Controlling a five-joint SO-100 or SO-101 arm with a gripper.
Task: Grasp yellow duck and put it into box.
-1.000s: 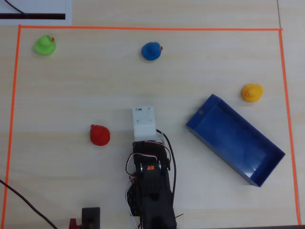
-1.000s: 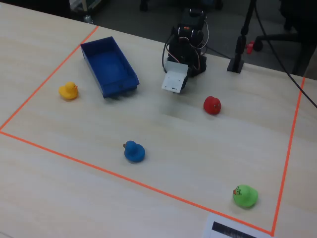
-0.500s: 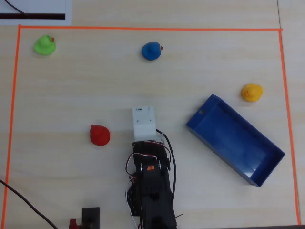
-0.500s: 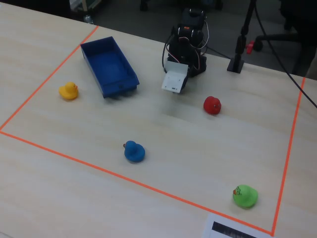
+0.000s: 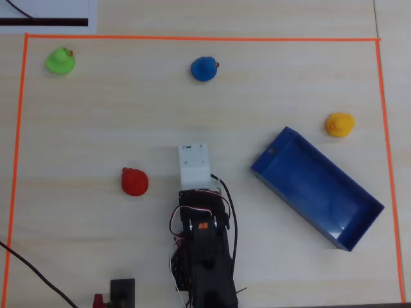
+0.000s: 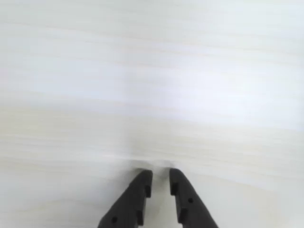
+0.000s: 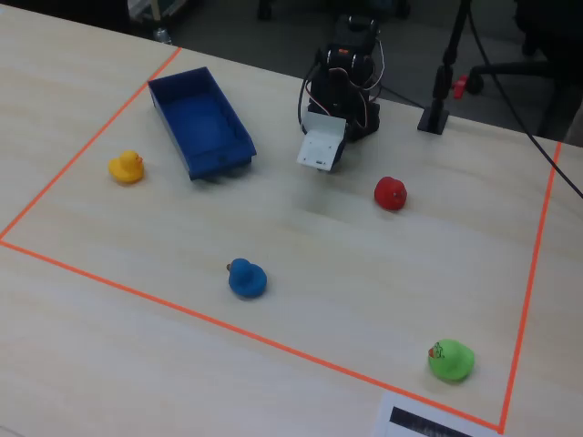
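Pale wood-grain table (image 5: 128, 115), matte, marked off by an orange tape rectangle (image 5: 192, 38). Beyond the far edge in the fixed view, a dim room with a black stand (image 7: 444, 82) and dark chair legs. Near one tape corner, a white sheet with a black bar (image 5: 45, 19); no readable writing on it, nor any brand or label elsewhere.

Taking the box (image 5: 347, 240) as landmark, a dark-blue open tray lying at a slant inside the tape: just beyond its upper-right long side in the overhead view, apart from its wall, the yellow duck (image 5: 339, 124), upright on the table. Well left of the box, the folded arm (image 5: 202, 250) with its white wrist block. Farther left again, the red duck (image 5: 135, 181). Toward the far tape line, the blue duck (image 5: 205, 68), and at the far left corner, the green duck (image 5: 61, 61).

In the wrist view, only bare table ahead of the gripper (image 6: 160, 180): black fingers (image 6: 137, 194) nearly together, a thin slit between the tips, grasping nothing.
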